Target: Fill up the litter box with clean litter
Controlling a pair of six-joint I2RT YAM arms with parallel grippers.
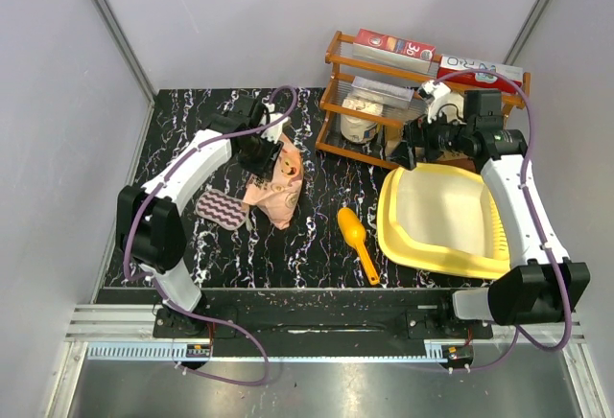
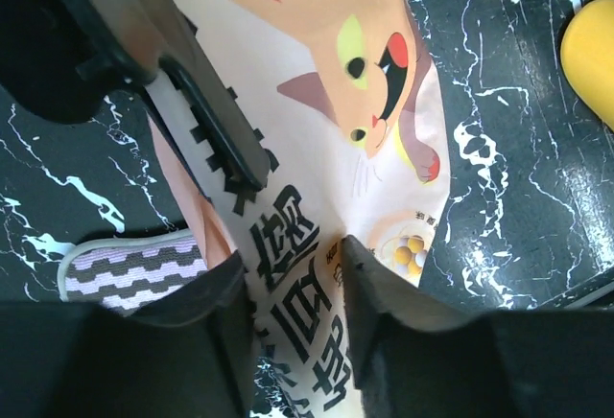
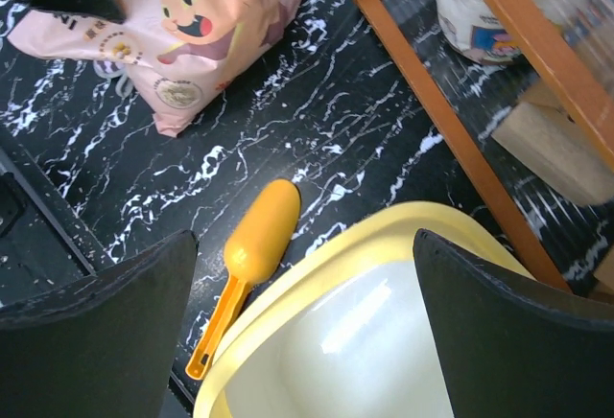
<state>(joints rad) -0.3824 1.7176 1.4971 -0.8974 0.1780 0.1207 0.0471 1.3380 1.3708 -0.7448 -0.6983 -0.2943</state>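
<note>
Left side: I am holding my left claw (image 1: 264, 154) over the upper end of the bag (image 1: 278, 188). The bag is lying on the table (image 1: 317, 255) left of centre, with its cartoon face turned up. Seen from the left wrist, the bag is running between my two fingers (image 2: 384, 322) and filling the gap. Both are touching it, and the jaws are standing only slightly parted. I cannot tell whether they are pinching the bag or only flanking it. A striped mat (image 1: 223, 211) is lying just beside the bag, on its left.

Right side: I am hovering my right claw (image 1: 414, 145) above the far left corner of the box (image 1: 389, 221), jaws spread wide and gripping nothing. The box is sitting on the right of the table, and its far edge is lying close to the foot of the rack (image 1: 336, 102). Its pale floor is showing bare and glossy.

Between bag and box, the scoop (image 1: 357, 241) is lying flat, its bowl pointing away from me and its handle end near the box's rim. Bag and box are lying well apart
</note>
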